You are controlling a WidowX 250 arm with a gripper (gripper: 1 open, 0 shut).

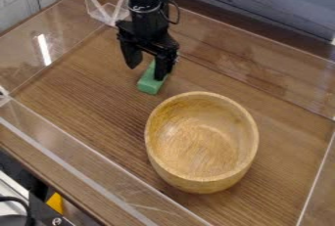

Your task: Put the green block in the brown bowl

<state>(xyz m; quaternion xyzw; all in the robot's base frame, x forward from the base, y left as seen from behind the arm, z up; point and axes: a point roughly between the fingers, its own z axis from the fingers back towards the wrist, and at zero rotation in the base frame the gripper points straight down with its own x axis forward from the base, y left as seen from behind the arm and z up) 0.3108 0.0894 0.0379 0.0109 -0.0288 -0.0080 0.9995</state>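
Look near the upper middle for the black gripper (145, 66), pointing down with its 2 fingers spread wide and nothing pinched between them. Find the green block (151, 83) on the wooden table (78, 98), partly hidden behind the finger at picture right, slanting away from the camera. Find the brown bowl (203, 144) nearer the camera and further right, upright, apart from the block, with no block inside.

Expect trouble first from aim. Notice the block nearer the right-hand finger than the left-hand finger, possibly even under it. With a straight descent, could land that fingertip on top of the block, and press or skid it aside instead of straddling it. Cannot tell the height of the fingertips from this view, so could also close too high and miss such a low, flat piece. With the slant poorly matched, could grip only a corner and twist the block loose on lifting.

After a good grip, would need to lift well above the thick rim before crossing; by travelling low, could knock the block out or push the bowl along.
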